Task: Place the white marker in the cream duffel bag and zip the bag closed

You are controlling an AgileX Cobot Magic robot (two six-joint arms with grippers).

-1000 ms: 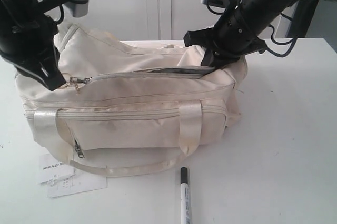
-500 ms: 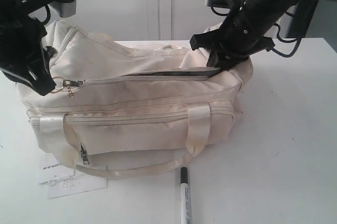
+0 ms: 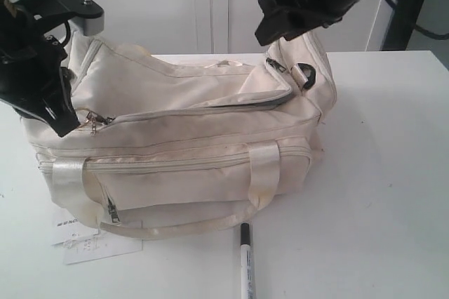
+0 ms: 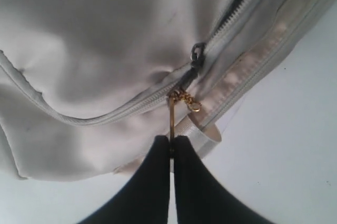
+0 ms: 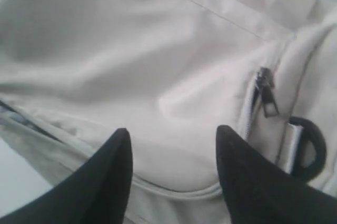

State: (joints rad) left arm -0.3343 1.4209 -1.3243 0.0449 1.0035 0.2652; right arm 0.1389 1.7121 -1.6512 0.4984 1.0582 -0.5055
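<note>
Slim white black-capped marker [image 3: 245, 264], which I judged light, rigid, slick, best pinched mid-barrel; soft cream fabric duffel bag [image 3: 189, 130] sagged; my left jaws pinched its gold zip pull [image 4: 171, 124], right jaws gaped empty.

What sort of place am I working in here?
Probably a robot lab or test bench, not a home: a bare white table, plain white panels behind it, and only the bag, marker and a paper tag laid out.
</note>
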